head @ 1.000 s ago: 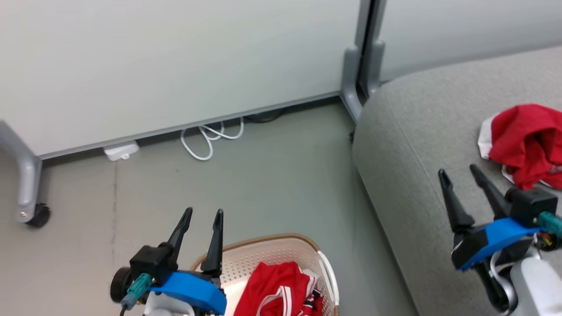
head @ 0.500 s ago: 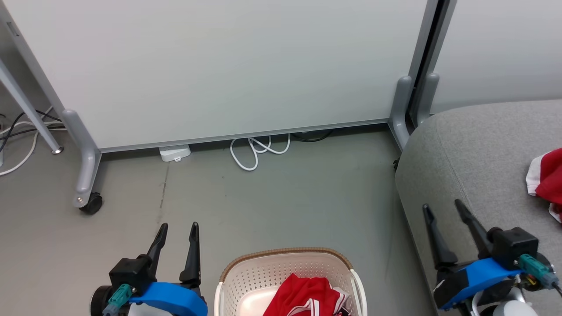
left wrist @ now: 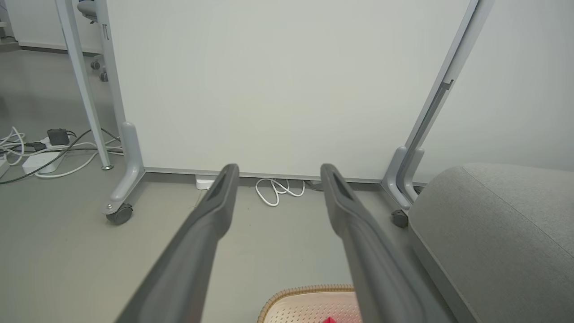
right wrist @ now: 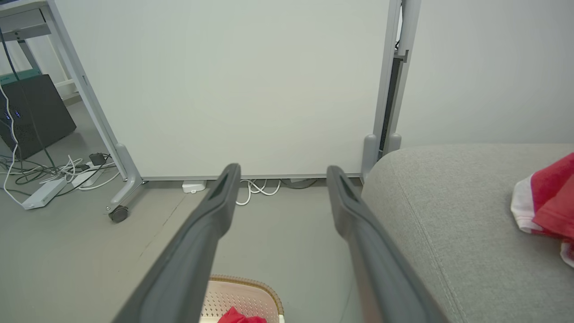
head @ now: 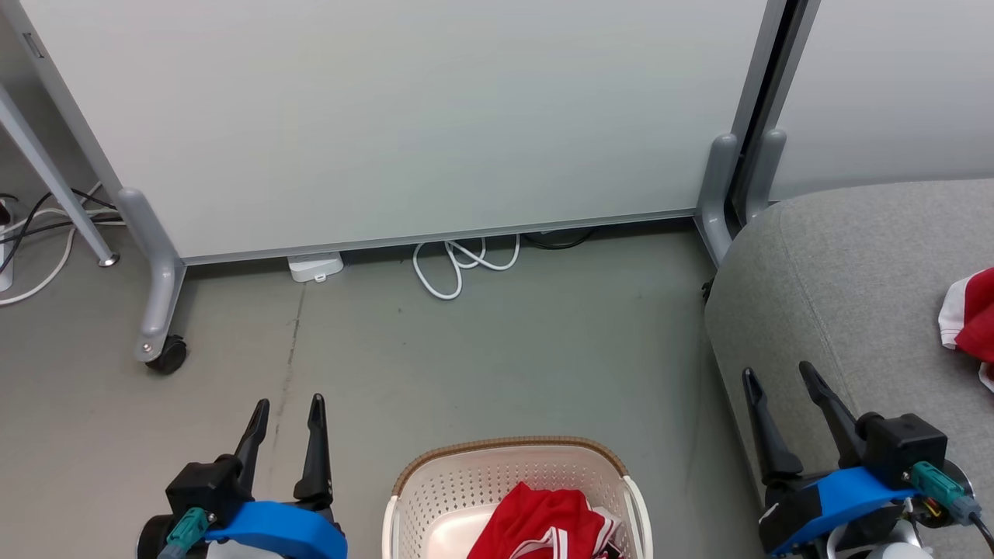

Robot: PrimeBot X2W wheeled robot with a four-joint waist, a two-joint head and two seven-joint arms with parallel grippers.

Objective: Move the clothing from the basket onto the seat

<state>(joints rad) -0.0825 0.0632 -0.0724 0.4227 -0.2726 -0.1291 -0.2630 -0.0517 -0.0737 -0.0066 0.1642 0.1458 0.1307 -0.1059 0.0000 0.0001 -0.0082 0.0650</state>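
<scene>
Left claw point(head: 288, 401), right claw point(head: 776, 369) — both released, empty — flank the lower-centre basket point(head: 505, 445), poised for its red garment point(head: 543, 516).

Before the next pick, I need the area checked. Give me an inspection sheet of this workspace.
Surface: grey floor, thin seam line.
Job's things: basket on the floor holds a striped red garment; a second red garment lies on the grey seat.
Clutter: white adapter at the partition base.
Grippers: left gripper and right gripper open, empty.
Cables: white cable loop under the partition; cable tangle far left.
Surroundings: partition stands on a caster.
</scene>
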